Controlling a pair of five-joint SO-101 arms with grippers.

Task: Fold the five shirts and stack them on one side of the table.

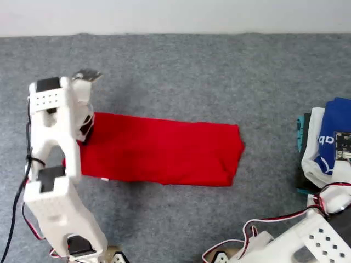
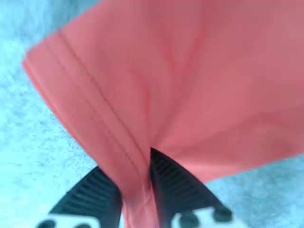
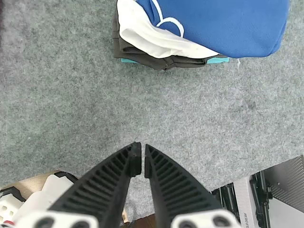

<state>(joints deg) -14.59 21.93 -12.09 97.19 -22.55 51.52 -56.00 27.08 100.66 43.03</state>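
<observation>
Red shirt (image 1: 159, 150) lies in the middle of the grey felt table (image 1: 192, 71) in the high view, folded into a long flat band running left to right. The left arm (image 1: 52, 142) stands over the shirt's left end, with the left gripper (image 1: 85, 129) down at that edge. A stack (image 1: 321, 148) of folded shirts sits at the table's right edge, well apart from the red one, with a blue shirt (image 1: 337, 126) on top and a white shirt (image 1: 312, 159) under it. The right arm (image 1: 296, 241) is at the lower right, near the stack. Left wrist view: the left gripper (image 2: 148, 156) is clamped on a hemmed edge of the red shirt (image 2: 190, 80), cloth pinched between the black jaws and lifted off the felt. Right wrist view: the right gripper (image 3: 142, 152) hangs over bare felt with its jaws closed, tips almost touching and nothing between them. The stack (image 3: 199, 33) lies beyond the tips, blue over white over darker layers.
</observation>
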